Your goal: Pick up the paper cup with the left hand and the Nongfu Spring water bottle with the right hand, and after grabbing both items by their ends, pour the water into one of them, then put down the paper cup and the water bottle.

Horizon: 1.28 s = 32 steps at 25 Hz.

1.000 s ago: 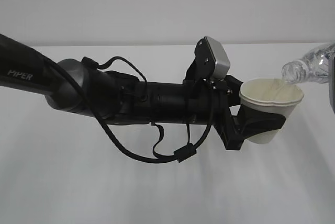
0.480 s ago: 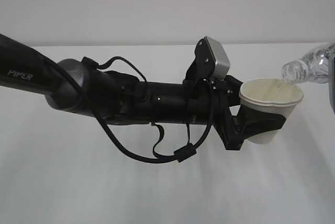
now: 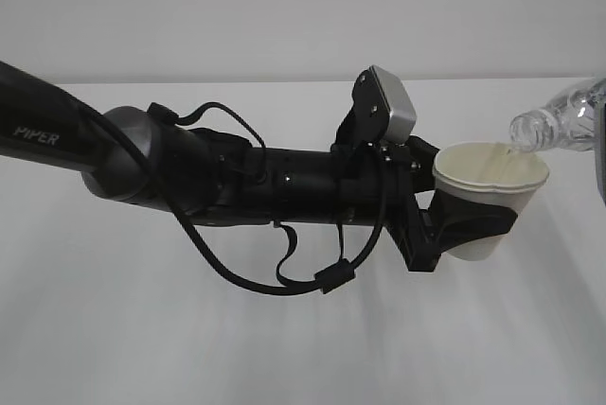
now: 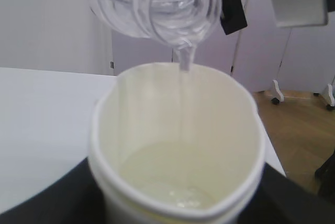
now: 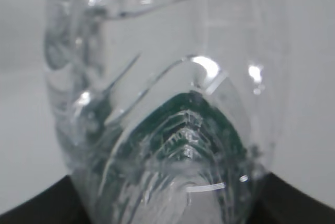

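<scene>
Pour in progress: left claw (image 3: 471,225) clamps paper cup (image 3: 492,187), centre right; right claw (image 5: 167,203) holds tilted Nongfu Spring water bottle (image 3: 559,126), upper right. Risk: squeezed rim, off-centre stream of water (image 4: 184,93) spilling onto bench (image 3: 284,348)

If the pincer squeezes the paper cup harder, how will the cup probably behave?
The cup likely buckles easily: its rim already looks pinched out of round in the left pincer. It holds water, so a squeeze may spill some. It probably stays light, since it looks far from full.
</scene>
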Each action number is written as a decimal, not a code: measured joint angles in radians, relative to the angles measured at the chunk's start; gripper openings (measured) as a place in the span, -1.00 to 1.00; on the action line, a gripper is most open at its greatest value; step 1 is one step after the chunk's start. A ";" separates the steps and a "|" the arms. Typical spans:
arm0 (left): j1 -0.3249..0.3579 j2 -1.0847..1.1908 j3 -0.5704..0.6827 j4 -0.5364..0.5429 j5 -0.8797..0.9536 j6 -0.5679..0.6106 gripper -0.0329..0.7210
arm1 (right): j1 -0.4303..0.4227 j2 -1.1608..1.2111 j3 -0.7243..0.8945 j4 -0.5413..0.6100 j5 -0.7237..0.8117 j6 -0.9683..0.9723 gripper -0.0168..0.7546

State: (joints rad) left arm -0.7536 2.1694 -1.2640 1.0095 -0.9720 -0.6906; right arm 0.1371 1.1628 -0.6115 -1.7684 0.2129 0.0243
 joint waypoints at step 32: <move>0.000 0.000 0.000 0.012 0.002 -0.011 0.27 | 0.000 0.000 0.000 -0.031 0.000 0.002 0.10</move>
State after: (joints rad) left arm -0.7536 2.1694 -1.2640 1.0214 -0.9701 -0.7013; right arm 0.1371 1.1628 -0.6115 -1.7989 0.2129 0.0260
